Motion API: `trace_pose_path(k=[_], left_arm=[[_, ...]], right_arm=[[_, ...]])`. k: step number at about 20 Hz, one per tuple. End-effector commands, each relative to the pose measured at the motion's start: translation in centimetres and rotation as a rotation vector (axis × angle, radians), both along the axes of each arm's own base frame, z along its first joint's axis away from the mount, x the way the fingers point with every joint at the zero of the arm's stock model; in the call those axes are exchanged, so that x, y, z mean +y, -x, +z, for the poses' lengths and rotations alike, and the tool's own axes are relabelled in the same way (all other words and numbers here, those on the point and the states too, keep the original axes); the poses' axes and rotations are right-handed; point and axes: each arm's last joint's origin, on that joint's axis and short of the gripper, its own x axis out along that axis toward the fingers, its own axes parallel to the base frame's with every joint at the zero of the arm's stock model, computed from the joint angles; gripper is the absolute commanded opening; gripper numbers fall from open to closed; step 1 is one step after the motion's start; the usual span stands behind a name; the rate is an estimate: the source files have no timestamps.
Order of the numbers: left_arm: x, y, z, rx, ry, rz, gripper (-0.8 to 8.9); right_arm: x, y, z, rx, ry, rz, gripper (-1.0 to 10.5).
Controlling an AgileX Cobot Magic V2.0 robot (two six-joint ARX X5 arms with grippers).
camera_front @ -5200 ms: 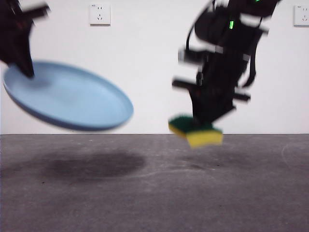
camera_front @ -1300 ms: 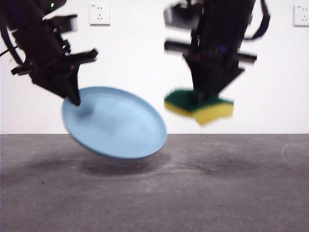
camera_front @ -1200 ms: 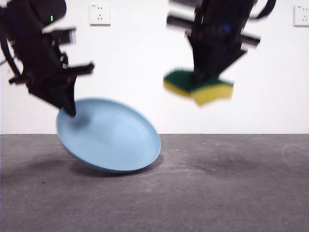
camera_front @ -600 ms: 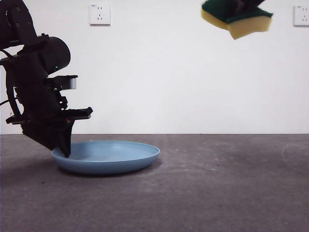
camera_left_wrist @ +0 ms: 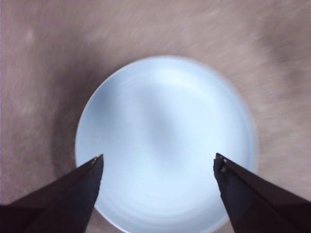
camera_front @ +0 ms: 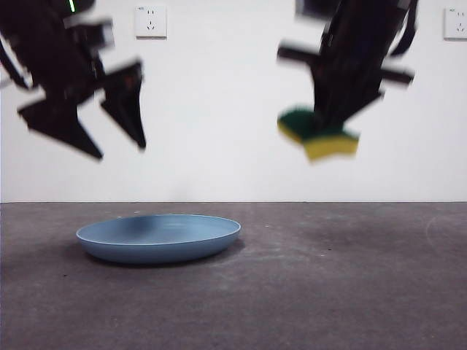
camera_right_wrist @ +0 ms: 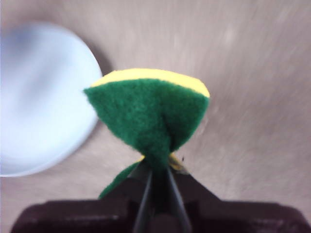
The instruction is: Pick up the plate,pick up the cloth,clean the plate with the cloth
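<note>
2 grippers aloft: the left gripper point(camera_front: 120, 149) gapes wide, empty, over the round light-blue plastic plate point(camera_front: 158, 238) on the table point(camera_front: 328, 277); the right gripper point(camera_right_wrist: 156, 167) pinches the yellow-and-green sponge point(camera_front: 319, 136), which may slip from so thin a pinch.

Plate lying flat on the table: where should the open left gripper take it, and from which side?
Probably the upturned rim of the plate, from above, one jaw inside and one outside. It lies flat and is wider than the left gripper opens, so only the edge fits.
</note>
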Motion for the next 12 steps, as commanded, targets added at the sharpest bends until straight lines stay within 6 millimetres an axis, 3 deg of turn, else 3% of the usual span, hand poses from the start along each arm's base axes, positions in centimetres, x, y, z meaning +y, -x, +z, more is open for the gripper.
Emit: trace_pose_path(k=[1, 4, 6, 10, 12], left_arm=[[0.0, 2.3, 2.8, -0.061, 0.039, -0.023, 3.81], [0.3, 5.2, 5.5, -0.121, 0.062, -0.051, 3.77], [0.5, 6.7, 6.6, -0.146, 0.071, -0.063, 3.78], [0.8, 7.8, 7.3, -0.153, 0.073, -0.068, 3.77], [0.9, 7.9, 7.1, -0.136, 0.063, -0.066, 3.77]], right_arm=[[0.7, -1.7, -3.7, 0.082, 0.030, -0.019, 0.0], [1.4, -2.9, -7.3, 0.161, 0.072, -0.019, 0.1], [1.6, -3.3, -8.8, 0.206, 0.073, -0.009, 1.2], [1.4, -3.8, -9.2, 0.206, 0.029, -0.033, 3.3], [0.9, -4.1, -9.2, 0.203, 0.026, -0.047, 3.6]])
